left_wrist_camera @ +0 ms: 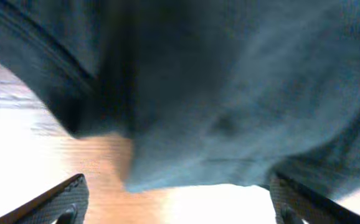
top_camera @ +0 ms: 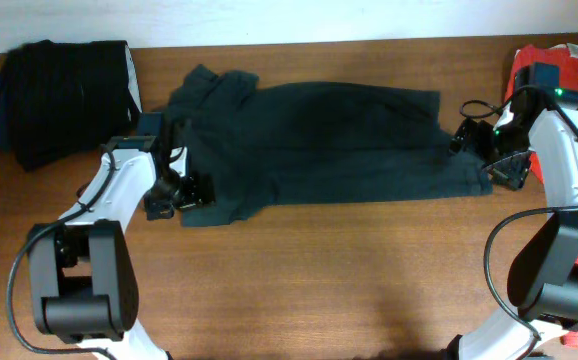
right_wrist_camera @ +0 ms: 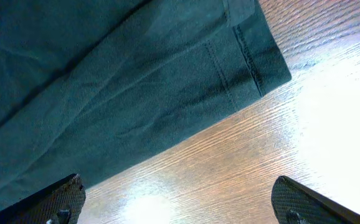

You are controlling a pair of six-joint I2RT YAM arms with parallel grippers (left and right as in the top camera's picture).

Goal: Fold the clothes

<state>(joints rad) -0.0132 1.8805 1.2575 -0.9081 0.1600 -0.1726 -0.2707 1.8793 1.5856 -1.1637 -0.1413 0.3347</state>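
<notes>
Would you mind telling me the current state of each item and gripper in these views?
Dark teal garment: spread lengthwise on the table, bunched at its left end, held by neither gripper.
Black clothes: piled at the table's far left corner.
Left gripper: open, at the garment's left edge.
Right gripper: open, beside the garment's right hem.

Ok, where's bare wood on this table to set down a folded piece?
The near strip of the brown wooden table, in front of the spread dark teal garment, is bare. Crowded: the black folded clothes pile back-left, the red item at the right edge.
</notes>
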